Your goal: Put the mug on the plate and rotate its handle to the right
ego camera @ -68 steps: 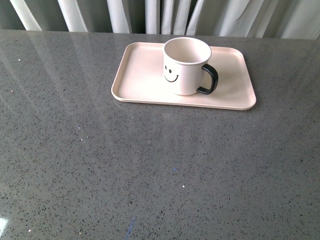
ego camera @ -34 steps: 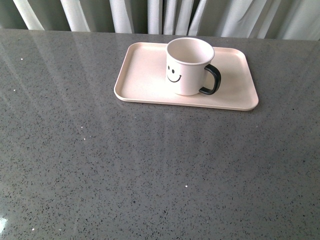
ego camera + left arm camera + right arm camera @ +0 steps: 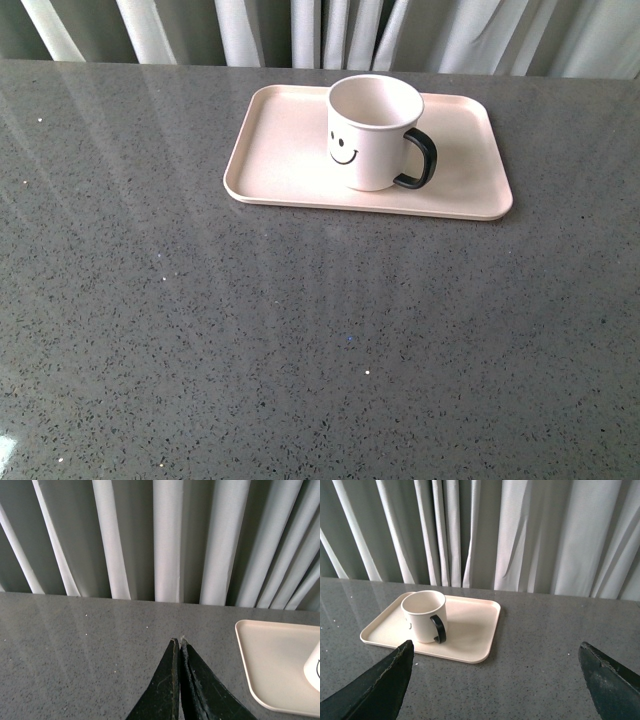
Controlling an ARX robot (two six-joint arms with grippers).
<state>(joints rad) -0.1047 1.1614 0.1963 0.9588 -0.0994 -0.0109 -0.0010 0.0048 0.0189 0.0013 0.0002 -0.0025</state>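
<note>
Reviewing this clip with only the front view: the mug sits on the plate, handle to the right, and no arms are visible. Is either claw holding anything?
Observer: No. The left claw is shut, its tips pressed together on nothing, with bare table under it, beside the plate.
Operator: And the right one?
Observer: The right claw is open wide and empty. It faces the mug from a distance and touches nothing.
</note>
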